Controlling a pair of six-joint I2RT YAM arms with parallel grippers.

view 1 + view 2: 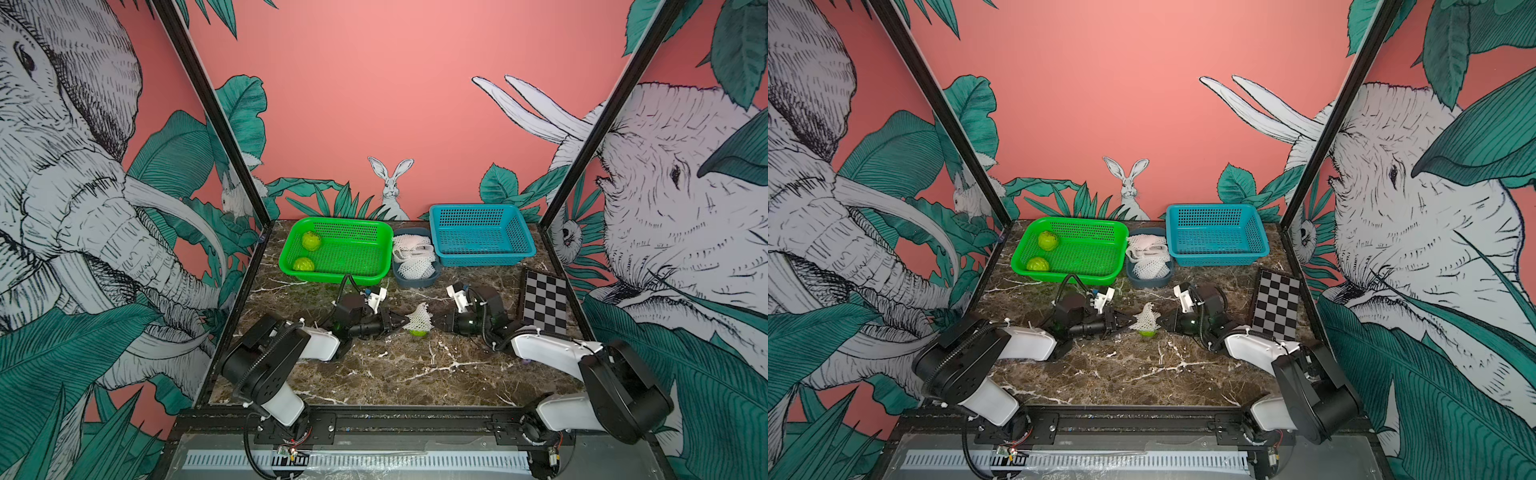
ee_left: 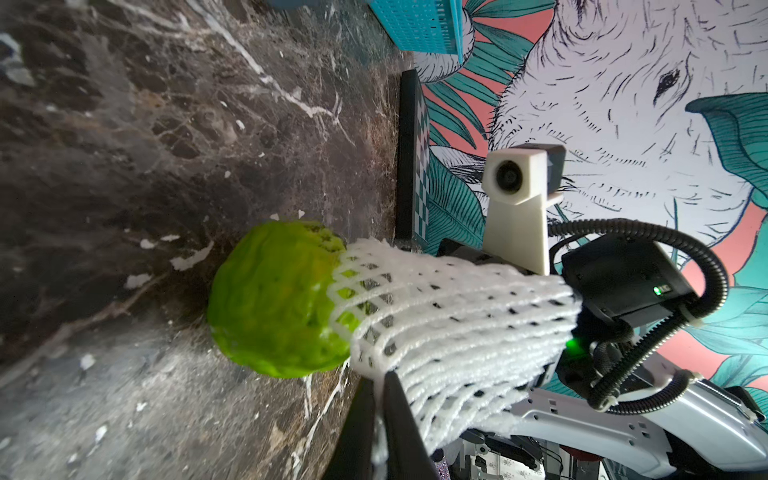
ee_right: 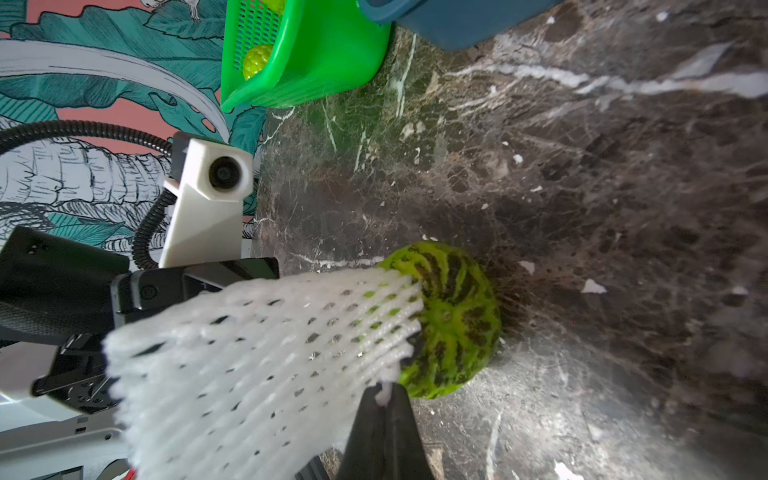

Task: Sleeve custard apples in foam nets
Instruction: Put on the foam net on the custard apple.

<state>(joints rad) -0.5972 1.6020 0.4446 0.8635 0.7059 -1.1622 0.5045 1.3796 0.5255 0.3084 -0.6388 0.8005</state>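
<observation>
top views: apple (image 1: 417,331) sits on the table (image 1: 395,374) between my two claws, net (image 1: 420,316) capping only its top. two more apples (image 1: 311,240) wait bare in the green basket (image 1: 336,222), spare nets (image 1: 415,253) in the tub (image 1: 415,282), blue basket (image 1: 482,208) empty.

left wrist: my left claw (image 2: 380,376) is pinched on the net's (image 2: 449,324) rim, most of the apple (image 2: 274,299) showing.

right wrist: right claw (image 3: 384,390) clenched on the opposite rim, apple (image 3: 457,324) poking out past it.

my read: first sleeve barely started, pull it down, then two more to go.
</observation>
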